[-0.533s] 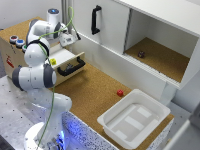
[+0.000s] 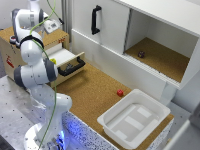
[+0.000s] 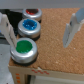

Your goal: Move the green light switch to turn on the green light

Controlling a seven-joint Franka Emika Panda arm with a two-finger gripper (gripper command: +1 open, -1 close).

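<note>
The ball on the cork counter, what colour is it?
Red; the ball shows best in the exterior view.

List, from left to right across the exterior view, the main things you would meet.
Robot arm → open drawer → black cabinet handle → red ball → white bin
</note>
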